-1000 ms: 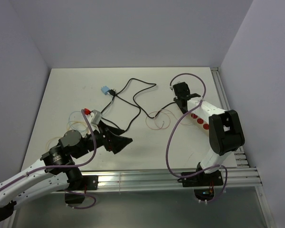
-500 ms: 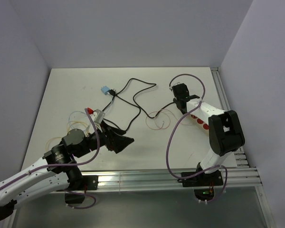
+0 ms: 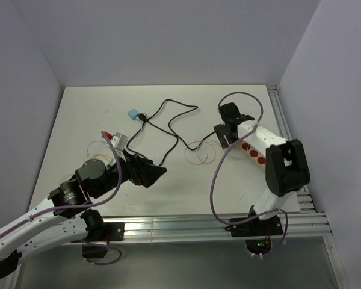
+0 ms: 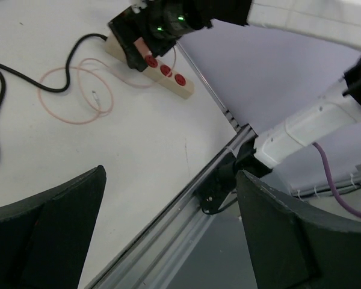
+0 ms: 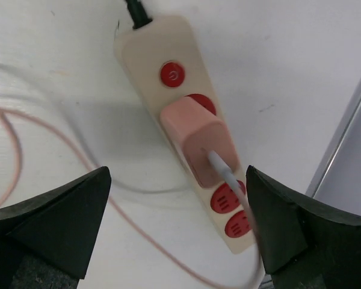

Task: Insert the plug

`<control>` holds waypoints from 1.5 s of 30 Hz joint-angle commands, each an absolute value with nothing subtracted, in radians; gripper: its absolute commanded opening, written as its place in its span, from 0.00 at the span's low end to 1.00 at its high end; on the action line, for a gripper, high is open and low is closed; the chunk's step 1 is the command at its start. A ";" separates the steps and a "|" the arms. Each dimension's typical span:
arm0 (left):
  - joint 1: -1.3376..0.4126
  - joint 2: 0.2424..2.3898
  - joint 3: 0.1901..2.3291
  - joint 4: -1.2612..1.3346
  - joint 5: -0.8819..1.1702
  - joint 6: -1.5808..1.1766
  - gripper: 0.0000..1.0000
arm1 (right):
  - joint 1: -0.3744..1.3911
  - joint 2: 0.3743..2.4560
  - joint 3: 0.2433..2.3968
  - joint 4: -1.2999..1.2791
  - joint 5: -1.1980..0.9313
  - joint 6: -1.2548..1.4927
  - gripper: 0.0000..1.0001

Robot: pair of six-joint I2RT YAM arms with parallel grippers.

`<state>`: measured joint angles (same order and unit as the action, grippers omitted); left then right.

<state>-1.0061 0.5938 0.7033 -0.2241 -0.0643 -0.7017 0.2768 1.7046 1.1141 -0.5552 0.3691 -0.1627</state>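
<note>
- I judge the pink plug (image 5: 198,141) seated in the power strip (image 5: 151,45) (insertion looks done).
- My right gripper (image 5: 177,217) hangs wide above it, not touching; left gripper (image 4: 168,241) wide, empty.

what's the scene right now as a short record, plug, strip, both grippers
plug: pink plug stands in the power strip, just past its red switch; looks seated
free sockets: three red ones show beyond the plug
plug cable: thin pale cable leaves the plug's top
right gripper: right gripper open, over the plug, fingers clear of it
left gripper: left gripper open, holding nothing, over the table
strip cord: black cord leaves the switch end
</note>
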 commanded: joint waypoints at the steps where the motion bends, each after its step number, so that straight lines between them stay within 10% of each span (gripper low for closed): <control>1: -1.002 0.627 0.793 -0.268 -0.178 -0.699 0.97 | 0.275 1.537 1.198 -0.540 0.330 -0.107 1.00; 10: -0.762 0.968 1.002 -0.379 -0.158 -0.762 0.99 | 0.413 1.099 1.138 -0.408 0.459 0.205 1.00; 20: -0.499 1.454 1.377 -0.508 -0.319 -0.792 1.00 | 0.469 0.753 0.882 -0.339 0.005 0.698 1.00; 32: -0.261 2.150 2.038 -0.748 -0.409 -0.876 0.99 | 0.560 0.767 0.899 -0.676 0.170 0.520 1.00; 45: -0.227 2.365 2.121 -0.644 -0.370 -0.953 1.00 | 0.561 0.653 0.899 -0.768 0.377 0.452 1.00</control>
